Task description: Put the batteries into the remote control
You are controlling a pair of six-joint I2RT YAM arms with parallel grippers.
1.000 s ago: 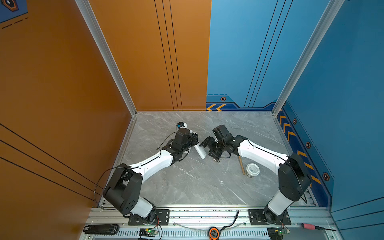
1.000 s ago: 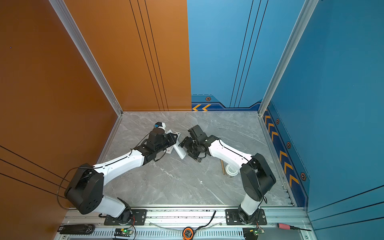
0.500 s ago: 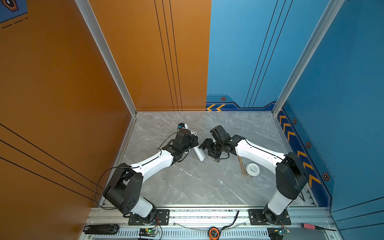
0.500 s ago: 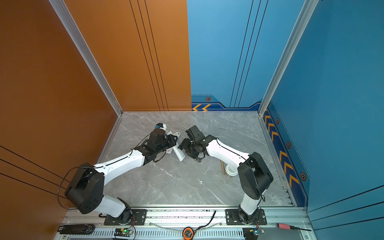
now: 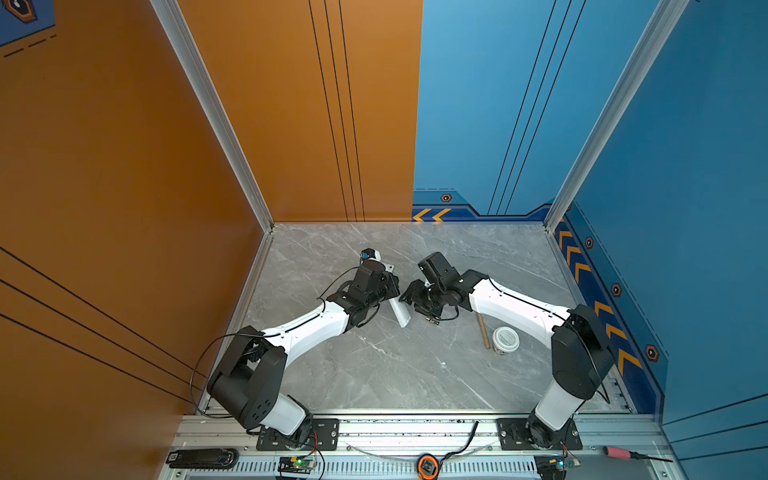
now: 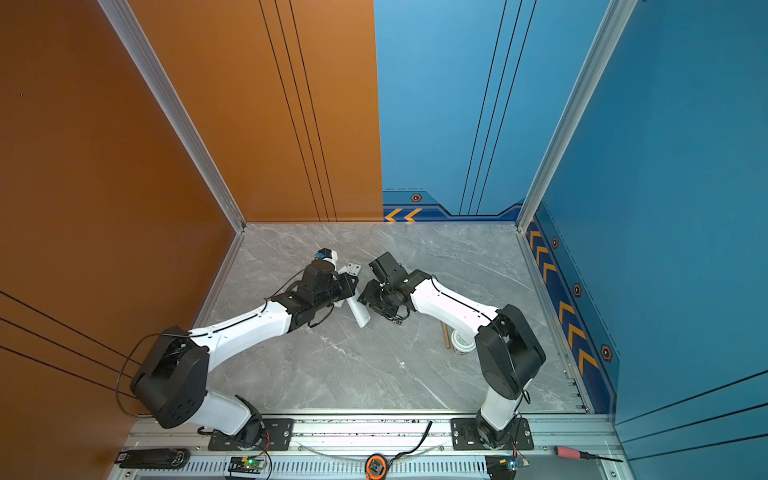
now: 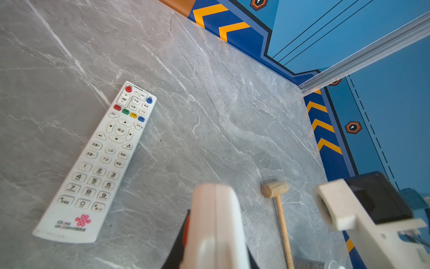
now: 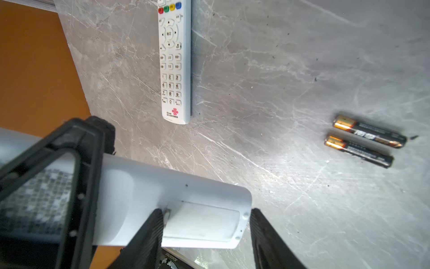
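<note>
Half open, the right hand [image 8: 206, 212] straddles the covered end of the remote control [image 8: 149, 186], which the left hand [image 5: 390, 287] clamps. Beyond, two batteries [image 8: 370, 133] lie loose on the bench [image 8: 279, 69]: the cover [image 8: 202, 224] looks unopened, nothing loaded yet.

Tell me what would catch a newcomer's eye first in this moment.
A white remote held off the marble table at its middle: the left end effector grips it while the right end effector straddles its battery-cover end. Next, a second remote lying face up and two batteries side by side on the table.
</note>
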